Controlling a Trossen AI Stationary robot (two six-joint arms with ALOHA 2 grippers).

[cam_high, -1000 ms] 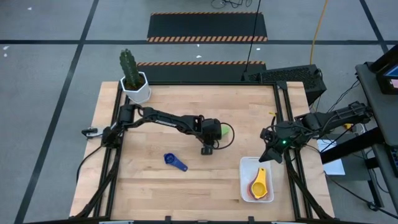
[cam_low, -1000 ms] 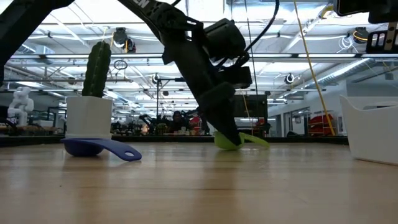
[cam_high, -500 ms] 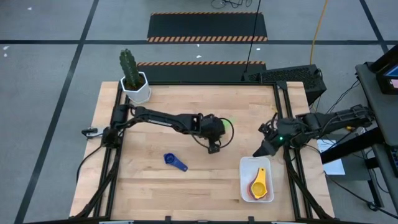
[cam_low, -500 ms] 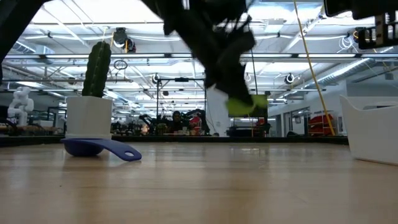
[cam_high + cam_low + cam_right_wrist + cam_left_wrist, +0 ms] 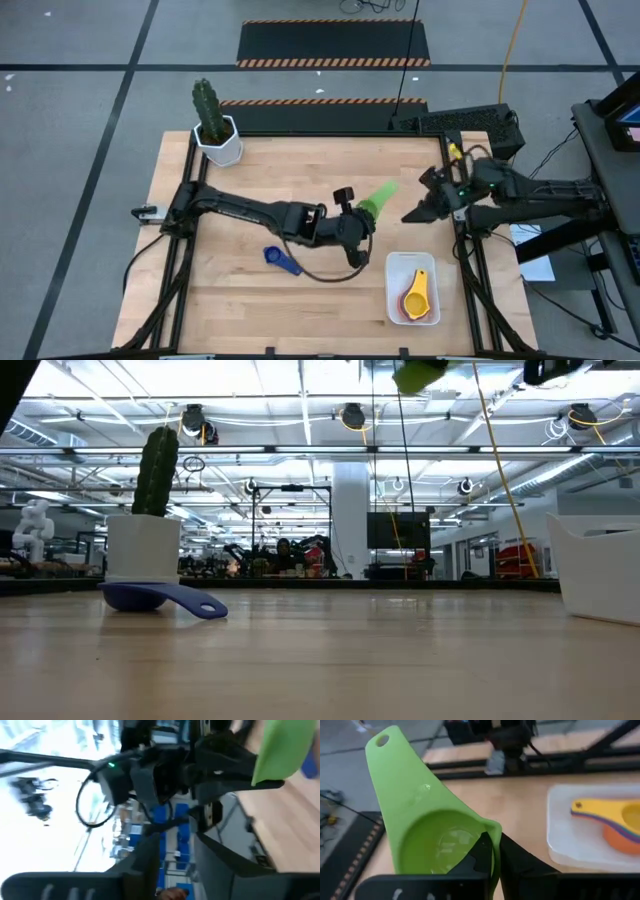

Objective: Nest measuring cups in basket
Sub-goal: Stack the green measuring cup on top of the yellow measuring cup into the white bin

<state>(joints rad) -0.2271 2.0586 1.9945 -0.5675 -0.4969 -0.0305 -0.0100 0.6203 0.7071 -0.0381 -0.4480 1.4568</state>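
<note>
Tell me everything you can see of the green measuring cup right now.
The green measuring cup is bright green plastic: a round empty bowl and a flat tapered handle with a hole at its end. The left gripper is shut on the bowl's rim, holding it above the table, handle pointing toward the right gripper, left of the basket.

Overhead, table-level, two wrist views

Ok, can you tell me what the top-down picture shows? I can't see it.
The left gripper holds a green measuring cup above the wooden table, near the right gripper. A white basket holds nested cups, and a blue cup lies on the table.
</note>
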